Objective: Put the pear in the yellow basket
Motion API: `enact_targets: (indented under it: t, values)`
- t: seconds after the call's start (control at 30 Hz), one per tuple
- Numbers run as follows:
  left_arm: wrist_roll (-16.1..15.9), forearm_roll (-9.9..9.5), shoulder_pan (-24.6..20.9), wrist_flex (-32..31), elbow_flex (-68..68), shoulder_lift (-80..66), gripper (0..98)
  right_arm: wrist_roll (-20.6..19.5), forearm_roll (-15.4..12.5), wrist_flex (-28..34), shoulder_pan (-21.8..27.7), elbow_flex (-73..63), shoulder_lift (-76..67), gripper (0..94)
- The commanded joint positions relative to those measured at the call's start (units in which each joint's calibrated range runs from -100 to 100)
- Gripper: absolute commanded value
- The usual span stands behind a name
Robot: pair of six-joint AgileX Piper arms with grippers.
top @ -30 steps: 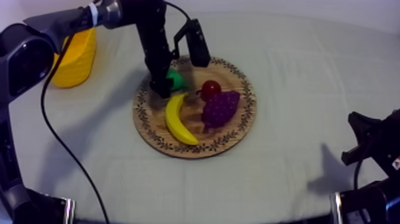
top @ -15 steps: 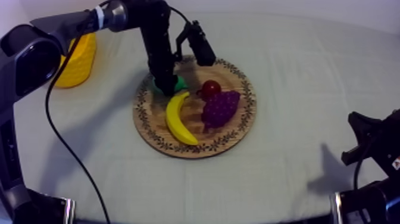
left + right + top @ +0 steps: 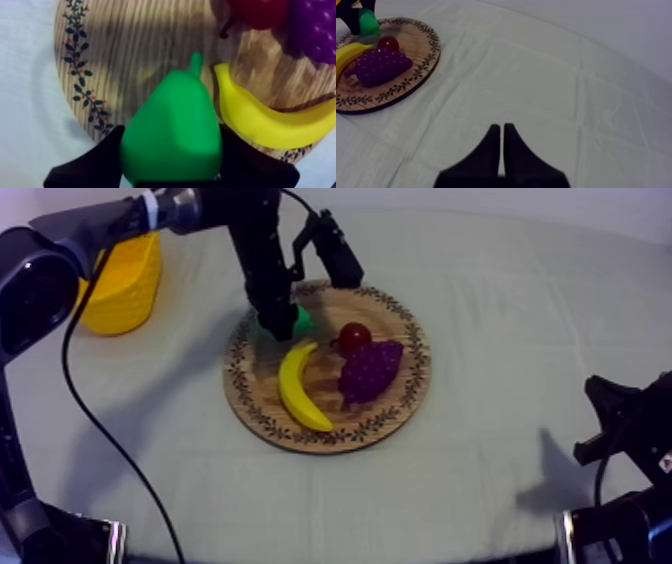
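The pear (image 3: 172, 132) was bright green and smooth, broad at the base and narrowing to a short green stem that pointed away from the left tool (image 3: 278, 323). Its wide end sat between that tool's two black fingers (image 3: 92, 162), one pressed to each flank, so the left tool was closed round the pear. In the top view the fruit showed as a small green patch at the tool's tip, over the part of the wooden board (image 3: 260, 403) nearest the yellow basket (image 3: 125, 283). Whether it touched the wood could not be told. The banana (image 3: 297, 388) lay just beside the pear on the board, with the small red fruit (image 3: 353, 337) and the bunch of grapes (image 3: 370, 370) beyond it. The basket stood on the worktop (image 3: 500, 298), apart from the board. The right tool (image 3: 501, 131) hung over bare cloth well away from the board, its fingers together in a narrow wedge, holding nothing.
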Motion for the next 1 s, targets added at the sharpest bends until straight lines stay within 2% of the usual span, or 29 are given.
enact_targets:
  t: [0.0, 0.63, 0.97]
  values:
    - [-0.03, -0.27, 0.04, 0.33, 0.38, -2.96, 46.2, 0.0, -0.01, 0.04, 0.0, -0.05, -0.04, 0.4]
    - [0.85, -0.31, -1.08, 9.01, -1.05, -23.57, 47.5, 0.0, -0.01, 0.04, 0.0, -0.05, -0.04, 0.4]
    - [3.34, -0.49, -6.59, 9.36, -2.01, -27.23, 46.4, 0.0, -0.01, 0.04, 0.0, -0.05, -0.04, 0.4]
